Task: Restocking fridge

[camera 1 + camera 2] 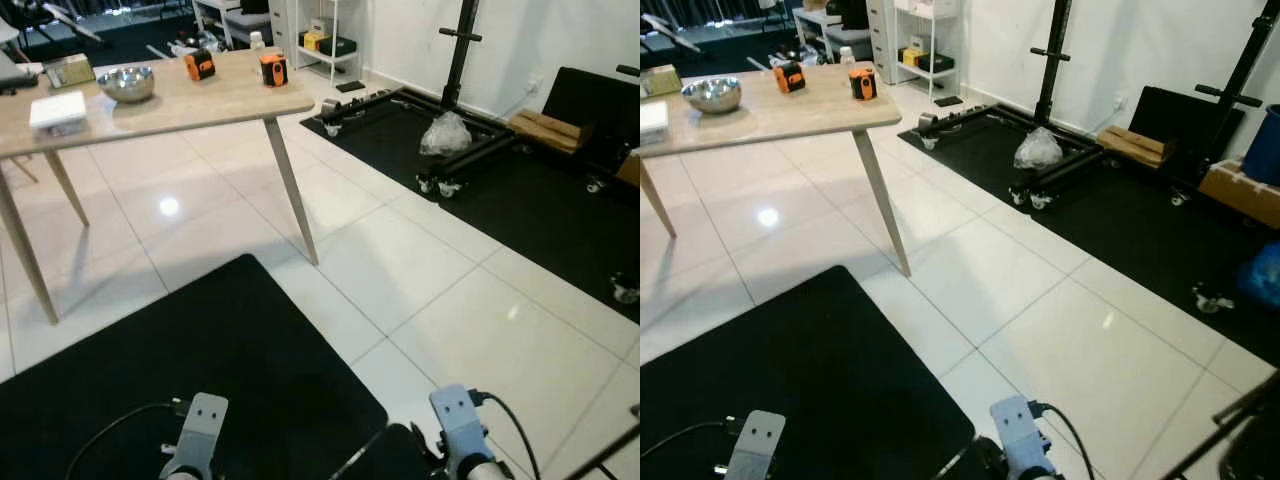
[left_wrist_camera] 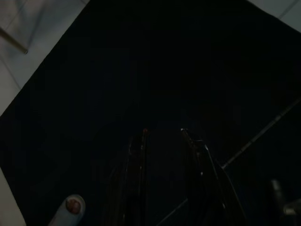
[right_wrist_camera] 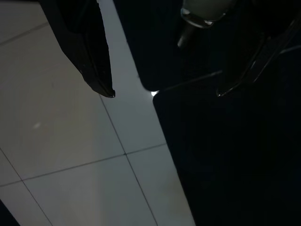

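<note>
Left gripper (image 2: 162, 136) hangs over the black mat (image 1: 200, 350), fingers apart; right gripper (image 3: 164, 94) likewise (wide). Steel bowl (image 1: 126, 83), contents unclear, on table (image 1: 180, 105) at eleven o'clock.

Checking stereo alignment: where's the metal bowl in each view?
Left eye view: metal bowl on the wooden table, upper left.
Right eye view: same bowl, nearer the left edge.
Left wrist view: too dark to make it out.
Right wrist view: floor tiles and black mat, no bowl.
Shared landmark: orange device near the table's corner.
</note>
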